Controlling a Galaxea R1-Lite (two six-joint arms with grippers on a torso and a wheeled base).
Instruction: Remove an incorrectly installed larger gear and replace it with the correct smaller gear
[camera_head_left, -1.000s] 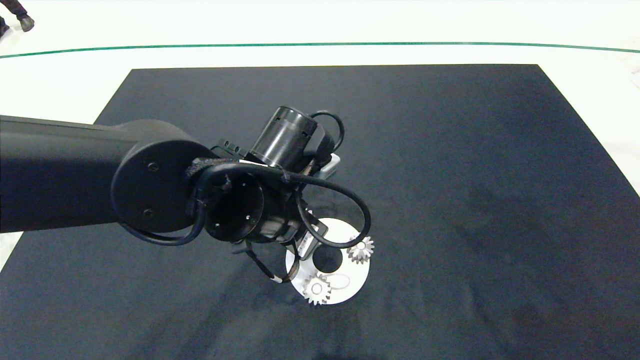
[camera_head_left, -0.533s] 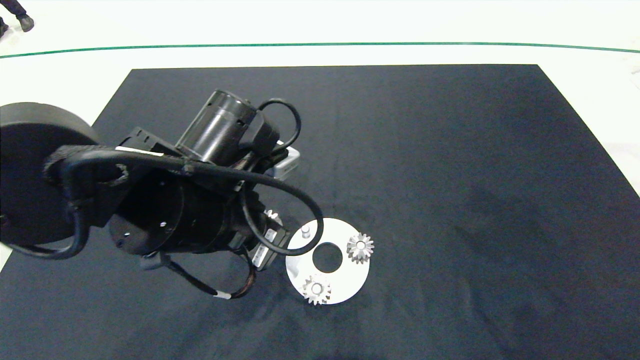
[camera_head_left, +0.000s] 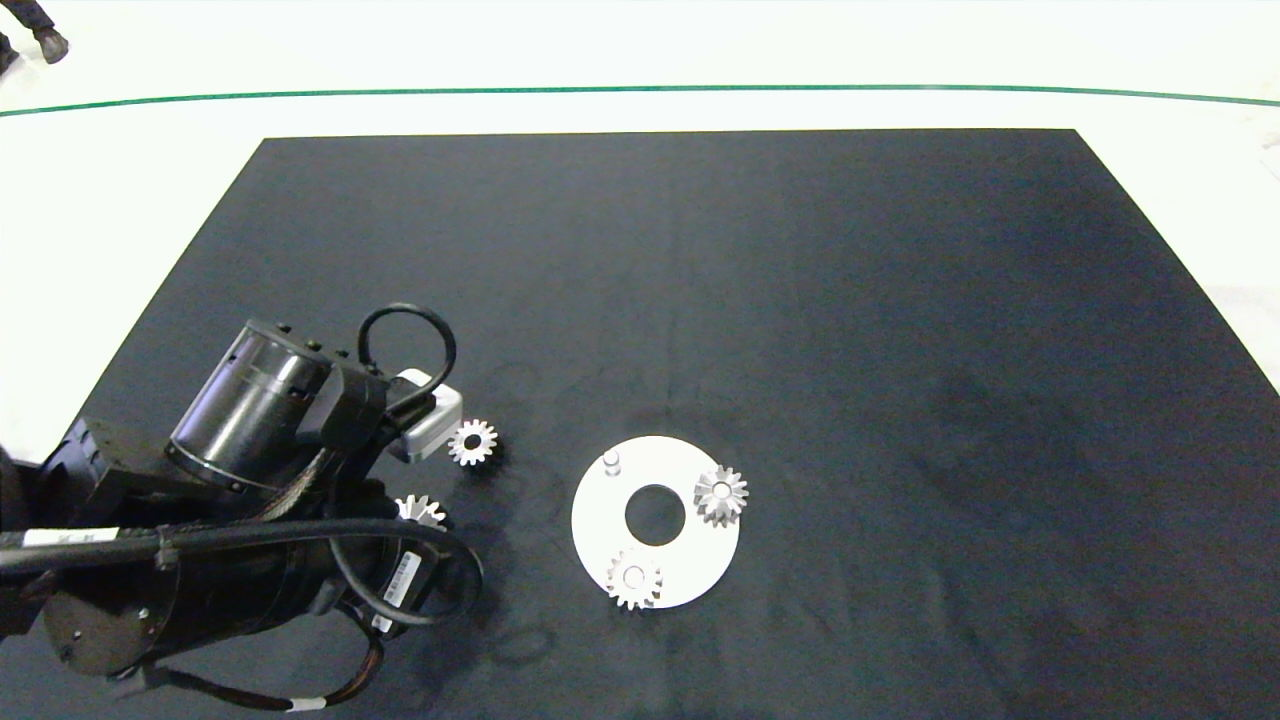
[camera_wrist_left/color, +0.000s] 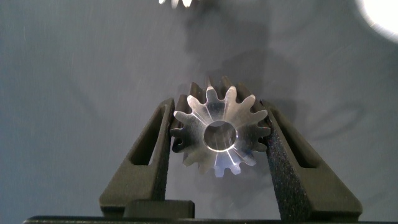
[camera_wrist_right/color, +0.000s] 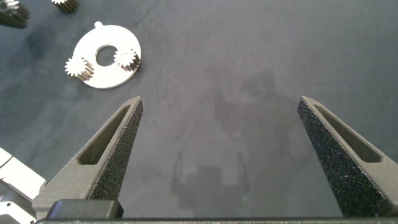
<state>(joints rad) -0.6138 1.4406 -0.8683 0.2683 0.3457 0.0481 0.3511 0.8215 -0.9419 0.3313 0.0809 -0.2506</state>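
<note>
Now the left gripper (camera_wrist_left/color: 219, 134) holds the larger gear (camera_wrist_left/color: 219, 135), its two fingers (camera_wrist_left/color: 152, 155) pressed against opposite sides of the toothed rim; the gear sits upright between them, its wide round bore facing the wrist camera. Seen from the head view, the left arm (camera_head_left: 200, 520) reaches in over the near-left part of the black mat (camera_head_left: 800, 300), and only a few teeth of the held gear show at the gripper's tip. Just beyond that tip a smaller gear (camera_head_left: 472, 442) lies flat on the mat, apart from the fingers. Farther off, to the gripper's right, rests a white round plate (camera_head_left: 600, 510) with a central hole, carrying two seated gears (camera_head_left: 720, 495) at its rim and one bare peg (camera_head_left: 612, 460) on the side nearest the gripper. The right gripper (camera_wrist_right/color: 217, 143) hangs above bare mat with its fingers spread wide and nothing between them.
</note>
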